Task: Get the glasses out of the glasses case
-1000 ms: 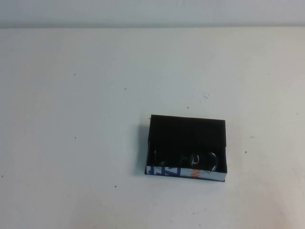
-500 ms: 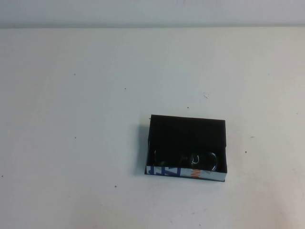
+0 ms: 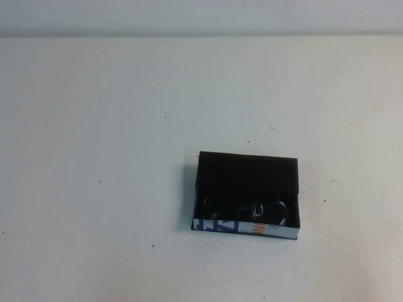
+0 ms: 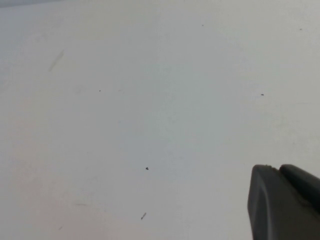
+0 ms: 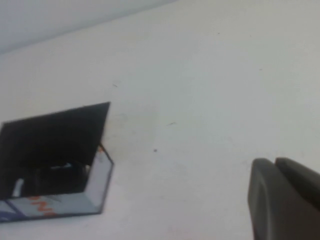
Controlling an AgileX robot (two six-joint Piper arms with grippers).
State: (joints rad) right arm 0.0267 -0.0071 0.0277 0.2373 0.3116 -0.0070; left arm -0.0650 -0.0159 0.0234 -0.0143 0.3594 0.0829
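The glasses case (image 3: 217, 225) is a shallow black box with a white front wall printed in blue and orange, lying right of the table's middle. The dark glasses (image 3: 272, 211) lie inside it along the front wall, partly hidden by shadow. Neither arm shows in the high view. My left gripper (image 4: 278, 169) is shut and empty over bare table, with the case out of its view. My right gripper (image 5: 274, 162) is shut and empty, well apart from the case (image 5: 97, 182), whose dark inside shows a faint part of the glasses (image 5: 60, 167).
The white table (image 3: 126, 157) has small dark specks and spreads wide to the left of and behind the case. A pale wall (image 3: 201, 16) runs along the table's far edge.
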